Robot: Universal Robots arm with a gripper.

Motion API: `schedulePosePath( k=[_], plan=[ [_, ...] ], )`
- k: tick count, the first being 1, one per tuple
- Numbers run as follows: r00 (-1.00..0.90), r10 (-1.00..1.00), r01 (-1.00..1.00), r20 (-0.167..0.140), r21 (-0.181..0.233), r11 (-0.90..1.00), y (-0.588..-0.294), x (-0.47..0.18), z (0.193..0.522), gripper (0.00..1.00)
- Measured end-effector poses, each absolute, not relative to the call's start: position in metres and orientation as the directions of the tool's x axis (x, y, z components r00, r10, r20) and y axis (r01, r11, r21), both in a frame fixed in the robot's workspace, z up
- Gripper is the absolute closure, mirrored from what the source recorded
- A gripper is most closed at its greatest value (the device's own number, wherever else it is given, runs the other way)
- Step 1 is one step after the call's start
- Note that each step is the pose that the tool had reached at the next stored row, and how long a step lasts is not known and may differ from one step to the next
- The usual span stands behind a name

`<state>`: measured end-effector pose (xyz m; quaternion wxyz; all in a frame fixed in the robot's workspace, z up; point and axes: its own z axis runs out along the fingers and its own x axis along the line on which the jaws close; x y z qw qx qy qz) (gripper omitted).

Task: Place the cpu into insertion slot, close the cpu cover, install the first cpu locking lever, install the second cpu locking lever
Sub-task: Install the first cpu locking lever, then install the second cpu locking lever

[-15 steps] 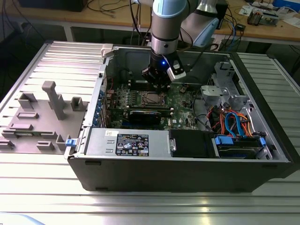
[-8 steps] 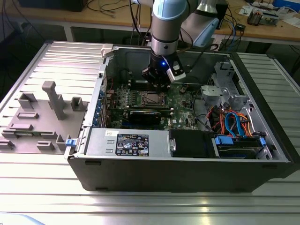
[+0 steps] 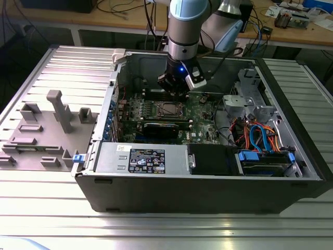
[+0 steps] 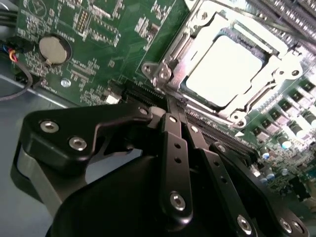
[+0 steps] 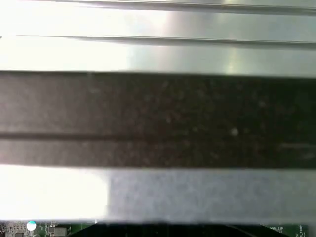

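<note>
Cpu (image 4: 222, 69) sits framed by cover (image 4: 276, 59) in second wrist view; gripper (image 4: 174, 109) fingers pressed together.

Above the insertion slot (image 3: 167, 109) you have open air. The pincer (image 3: 175, 89) hangs just behind it, the long black card (image 3: 165, 128) lies just in front, and the case walls (image 3: 115, 99) box it in beyond.

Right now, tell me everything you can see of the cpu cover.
The cpu cover is a thin silver metal frame with a square window, lying flat over the insertion slot on the green board. The cpu shows through the window as a pale, glaring metal square. Screws sit at the frame's corners. The gripper hangs close beside one corner.
</note>
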<state>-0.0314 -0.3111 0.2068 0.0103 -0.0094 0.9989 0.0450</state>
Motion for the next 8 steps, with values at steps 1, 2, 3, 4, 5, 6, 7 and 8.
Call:
schedulePosePath(
  k=[1,2,3,4,5,6,7,8],
  plan=[
    [-1.000,-0.018,-0.020,-0.021,0.090,0.996,-0.3136,-0.0314,0.2067,0.89],
    [-1.000,-0.018,-0.020,-0.022,0.090,0.996,-0.3144,-0.0314,0.2067,0.89],
    [-1.000,-0.018,-0.020,-0.022,0.090,0.996,-0.3144,-0.0314,0.2067,0.89],
    [-1.000,-0.018,-0.020,-0.021,0.090,0.996,-0.3145,-0.0314,0.2067,0.89],
    [-1.000,-0.018,-0.020,-0.022,0.090,0.996,-0.3152,-0.0314,0.2067,0.89],
    [-1.000,-0.018,-0.020,-0.021,0.090,0.996,-0.3159,-0.0314,0.2067,0.89],
    [-1.000,-0.018,-0.020,-0.021,0.090,0.996,-0.3159,-0.0314,0.2067,0.89],
    [-1.000,-0.018,-0.020,-0.021,0.090,0.996,-0.3160,-0.0314,0.2067,0.89]
  ],
)
